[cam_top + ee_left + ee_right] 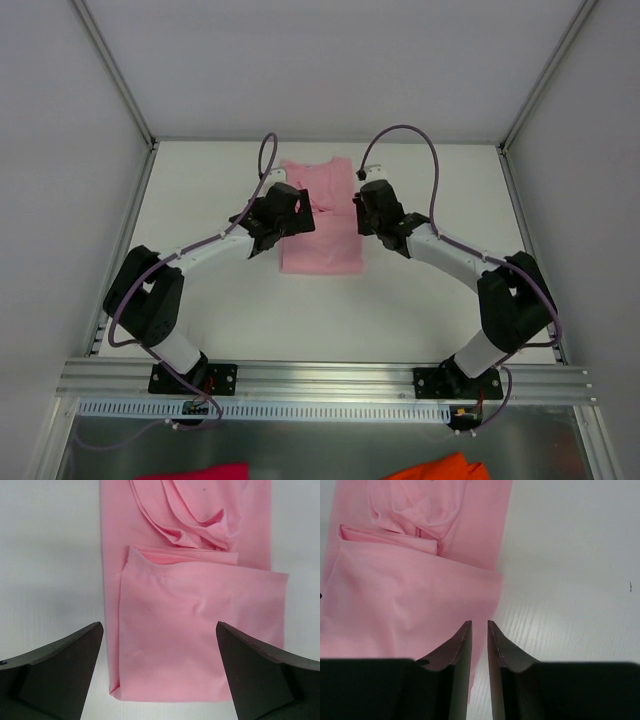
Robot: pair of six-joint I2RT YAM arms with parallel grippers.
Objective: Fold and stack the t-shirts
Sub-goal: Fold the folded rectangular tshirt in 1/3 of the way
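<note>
The light pink t-shirt (322, 240) lies folded into a narrow rectangle at the middle of the white table, with rumpled folds near its far end. In the left wrist view the t-shirt (200, 630) shows a flap folded over its near half. My left gripper (303, 216) hovers over the shirt's left side, and its jaws (159, 626) are wide open with nothing between them. My right gripper (362, 212) sits at the shirt's right edge. Its fingers (479, 623) stand only a narrow gap apart, above the edge of the t-shirt (405, 595), gripping nothing.
A magenta cloth scrap (195, 472) and an orange cloth scrap (440, 468) lie below the aluminium rail (320, 380) at the near edge. Grey walls and metal posts (120, 80) enclose the table on three sides.
</note>
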